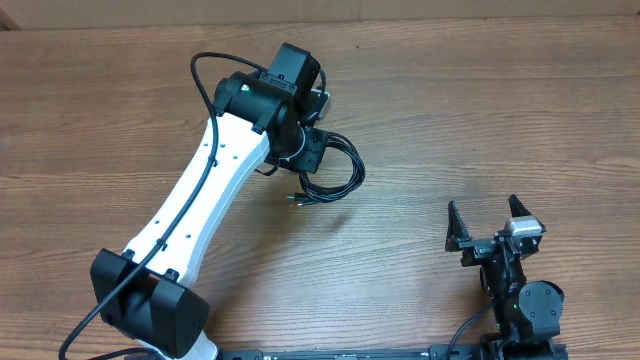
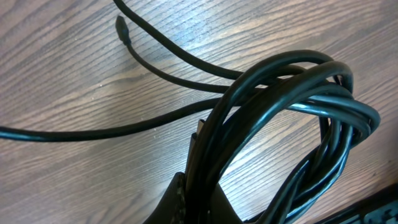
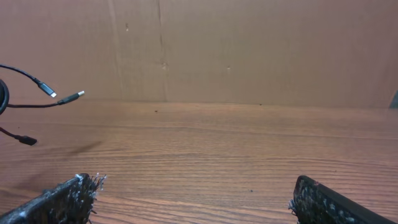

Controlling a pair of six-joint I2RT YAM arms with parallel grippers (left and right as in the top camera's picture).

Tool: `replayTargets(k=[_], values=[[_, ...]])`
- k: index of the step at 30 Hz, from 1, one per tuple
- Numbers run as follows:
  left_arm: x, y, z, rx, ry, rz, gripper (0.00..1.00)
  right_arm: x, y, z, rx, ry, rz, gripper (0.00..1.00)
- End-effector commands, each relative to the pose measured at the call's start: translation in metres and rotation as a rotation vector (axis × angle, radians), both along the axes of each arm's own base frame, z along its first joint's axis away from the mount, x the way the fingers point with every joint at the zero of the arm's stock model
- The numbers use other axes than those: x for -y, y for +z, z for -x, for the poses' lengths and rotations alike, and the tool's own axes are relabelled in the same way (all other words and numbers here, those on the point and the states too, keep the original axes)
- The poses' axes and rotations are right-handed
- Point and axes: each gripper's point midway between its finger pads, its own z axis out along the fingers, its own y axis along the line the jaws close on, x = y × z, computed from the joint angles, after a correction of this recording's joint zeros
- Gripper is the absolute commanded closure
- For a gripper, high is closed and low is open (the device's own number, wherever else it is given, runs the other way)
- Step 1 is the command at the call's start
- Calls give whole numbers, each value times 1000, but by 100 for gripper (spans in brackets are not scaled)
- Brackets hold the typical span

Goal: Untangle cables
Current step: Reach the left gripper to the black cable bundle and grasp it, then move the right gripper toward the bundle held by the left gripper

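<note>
The cables (image 1: 335, 172) are a bundle of thin black cords in loose loops under my left arm's wrist, just left of the table's middle. In the left wrist view the coil (image 2: 298, 99) fills the right half and loose ends with a small plug (image 2: 122, 28) trail to the upper left. My left gripper (image 2: 202, 186) is shut on several strands of the coil and holds it above the wood. My right gripper (image 1: 490, 222) is open and empty at the front right, far from the cables. Plug ends, one silver (image 3: 73, 97), show at the left of the right wrist view.
A brown cardboard wall (image 3: 249, 50) stands along the far edge of the wooden table (image 1: 480, 110). My left arm's white link (image 1: 200, 200) crosses the left front of the table. Its own thicker black cable (image 1: 215, 65) arcs over the wrist.
</note>
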Motion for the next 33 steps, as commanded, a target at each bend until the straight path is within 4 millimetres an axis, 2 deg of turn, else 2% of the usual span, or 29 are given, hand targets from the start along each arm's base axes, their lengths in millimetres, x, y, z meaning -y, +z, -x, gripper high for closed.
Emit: replayTargets(k=[1,5,7,12,14,16,19,21,25,28,30,33], values=[[1,10,-3,50,-83,1,96,-1,-1,0,6,2,0,0],[3,11,-3,60,-116,3,96,-5,8,1,42,27,-12,0],[3,11,-3,71,-155,-1,96,-25,2,5,-5,145,-126,0],[7,11,-1,67,-174,15,96,-70,5,23,-132,417,-492,0],[11,12,-1,65,-179,35,96,-83,5,32,-172,503,-527,0],[14,13,0,62,-184,52,96,-87,9,35,-161,537,-518,0],[13,13,0,66,-193,50,96,-98,26,47,-134,633,-499,0],[13,12,2,58,-194,47,96,-99,35,49,-159,634,-529,0],[12,12,2,59,-201,46,96,-98,55,49,-314,585,-615,0],[13,12,1,63,-208,45,96,-102,63,45,-447,566,-676,0],[13,12,1,62,-207,45,96,-123,83,51,-557,716,-694,0],[12,12,3,49,-189,46,96,-143,109,63,-600,942,-681,0]])
